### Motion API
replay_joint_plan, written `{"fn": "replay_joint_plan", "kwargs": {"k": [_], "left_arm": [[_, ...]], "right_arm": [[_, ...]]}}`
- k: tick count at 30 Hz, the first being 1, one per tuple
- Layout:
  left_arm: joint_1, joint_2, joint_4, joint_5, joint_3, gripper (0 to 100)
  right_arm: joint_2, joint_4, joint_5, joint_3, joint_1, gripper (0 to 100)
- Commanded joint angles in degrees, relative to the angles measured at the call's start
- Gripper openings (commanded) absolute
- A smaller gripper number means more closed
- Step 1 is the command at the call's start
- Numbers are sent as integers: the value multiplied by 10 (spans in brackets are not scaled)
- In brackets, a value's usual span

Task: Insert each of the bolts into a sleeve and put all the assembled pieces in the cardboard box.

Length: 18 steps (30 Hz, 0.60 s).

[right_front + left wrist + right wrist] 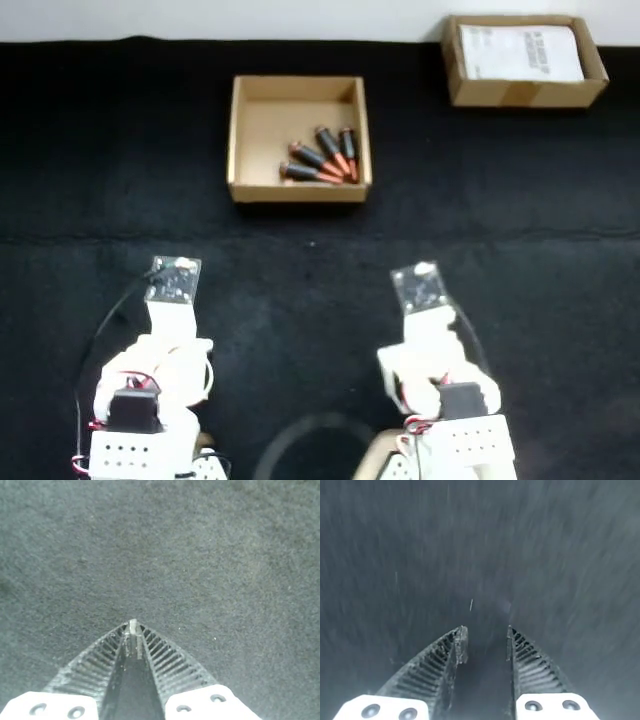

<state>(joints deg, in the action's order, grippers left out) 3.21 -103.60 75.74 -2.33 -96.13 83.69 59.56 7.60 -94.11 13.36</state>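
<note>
Several assembled pieces [322,158], dark sleeves with orange bolt ends, lie in the open cardboard box [250,130] at the table's middle back. Both arms are folded back near the front edge, well short of the box. My left gripper [133,626] is shut with nothing in it, its tips meeting over the black cloth. My right gripper [485,640] is open, with a gap between its fingers and only cloth below. In the high view the left arm [172,285] is at front left and the right arm [422,290] at front right.
A second cardboard box [520,90] with a white paper sheet in it stands at the back right corner. Black cloth [320,260] covers the whole table between the arms and the boxes.
</note>
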Motion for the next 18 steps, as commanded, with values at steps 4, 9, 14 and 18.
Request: {"fn": "replay_joint_plan", "kwargs": {"k": [4,9,14,18], "left_arm": [[15,0,4,0,-10,10],[64,0,4,0,-10,10],[65,0,4,1,-10,10],[65,0,4,1,-10,10]], "right_arm": [[16,60,-4,-20,-20,115],[36,56,-11,-59,-16,115],[65,63,-36,-65,-19,115],[98,64,-36,-66,-19,115]]}}
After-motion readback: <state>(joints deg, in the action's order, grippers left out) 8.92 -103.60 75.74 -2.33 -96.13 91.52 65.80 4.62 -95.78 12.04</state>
